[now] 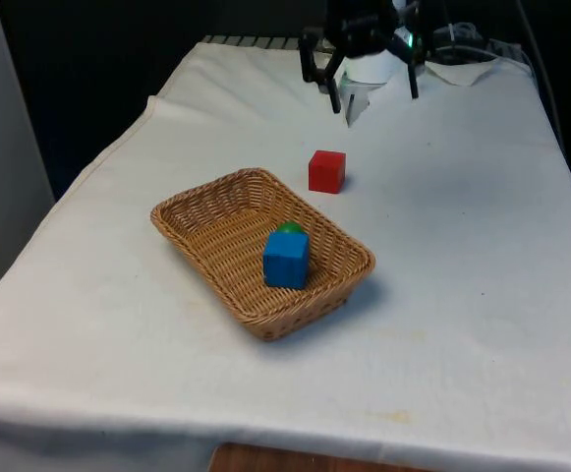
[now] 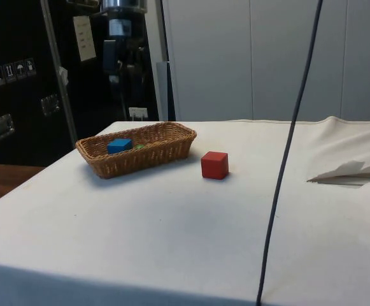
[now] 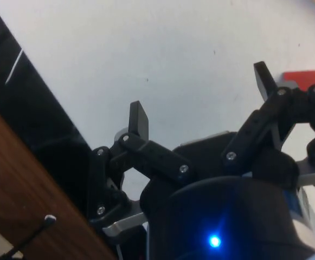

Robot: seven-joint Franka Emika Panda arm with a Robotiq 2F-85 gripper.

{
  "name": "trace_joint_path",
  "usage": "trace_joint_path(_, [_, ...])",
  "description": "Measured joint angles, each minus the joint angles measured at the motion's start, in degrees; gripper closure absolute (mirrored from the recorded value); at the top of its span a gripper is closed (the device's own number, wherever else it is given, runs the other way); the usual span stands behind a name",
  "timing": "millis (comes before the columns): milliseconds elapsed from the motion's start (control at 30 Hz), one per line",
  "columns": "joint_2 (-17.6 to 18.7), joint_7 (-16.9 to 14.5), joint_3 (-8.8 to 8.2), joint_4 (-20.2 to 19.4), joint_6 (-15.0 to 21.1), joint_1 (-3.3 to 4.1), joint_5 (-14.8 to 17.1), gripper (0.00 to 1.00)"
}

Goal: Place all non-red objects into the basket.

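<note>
Basket (image 1: pixel 228 236): blue cube (image 1: pixel 286 260) inside | pincer (image 3: pixel 200 103) wide open, empty

A white cloth (image 1: pixel 442 324) covers the bench, creased and hanging over its near edge, where a strip of brown wood (image 1: pixel 265 460) shows beneath. Black curtains (image 1: pixel 88 59) close off the far end in the front view. In the side view, dark cabinets (image 2: pixel 19 83) with metal latches and stickers stand beside pale grey wall panels (image 2: pixel 248 57). A dark cable (image 2: pixel 286 159) hangs down across that view.
</note>
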Motion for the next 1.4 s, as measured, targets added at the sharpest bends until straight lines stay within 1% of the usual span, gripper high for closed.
trace_joint_path(100, [-0.7, 0.1, 0.06, -0.6, -0.2, 0.06, -0.2, 0.0])
trace_joint_path(133, [-1.4, 0.2, 0.17, -1.1, -0.4, 0.06, -0.3, 0.0])
trace_joint_path(167, [-2.8, 0.4, 0.34, -2.3, -0.6, 0.11, -0.6, 0.0])
trace_joint_path(233, [-4.1, 0.6, 0.63, -3.6, -0.7, 0.17, -0.9, 0.0])
trace_joint_path(300, [-5.7, 1.3, 1.38, -5.0, -0.7, 0.29, -1.8, 0.0])
trace_joint_path(367, [-5.7, 1.3, 1.38, -5.0, -0.7, 0.29, -1.8, 0.0])
trace_joint_path(400, [-6.4, 1.8, 1.95, -5.6, -0.7, 0.29, -2.6, 0.0])
trace_joint_path(467, [-6.9, 2.2, 2.46, -6.0, -0.7, 0.29, -3.3, 0.0])
trace_joint_path(600, [-7.7, 2.8, 3.32, -6.8, -0.7, 0.34, -4.7, 0.0])
trace_joint_path(667, [-8.0, 2.9, 3.5, -7.1, -0.7, 0.34, -5.1, 0.0])
trace_joint_path(733, [-8.8, 3.3, 4.01, -8.0, -0.7, 0.34, -6.3, 0.0])
trace_joint_path(933, [-10.9, 5.4, 5.79, -10.1, -0.7, 0.34, -9.3, 0.0])
trace_joint_path(967, [-10.9, 5.4, 5.79, -10.1, -0.7, 0.34, -9.3, 0.0])
trace_joint_path(1133, [-12.4, 7.0, 7.1, -11.5, -0.7, 0.34, -11.1, 0.0])
trace_joint_path(1167, [-12.4, 7.0, 7.1, -11.5, -0.7, 0.34, -11.1, 0.0])
trace_joint_path(1200, [-12.7, 7.5, 7.39, -11.7, -0.7, 0.34, -11.5, 0.0])
trace_joint_path(1233, [-13.1, 8.4, 8.02, -12.1, -0.7, 0.34, -12.3, 0.0])
trace_joint_path(1267, [-13.1, 8.4, 8.02, -12.1, -0.7, 0.34, -12.3, 0.0])
trace_joint_path(1400, [-13.7, 10.1, 9.0, -12.7, -0.7, 0.34, -13.9, 0.0])
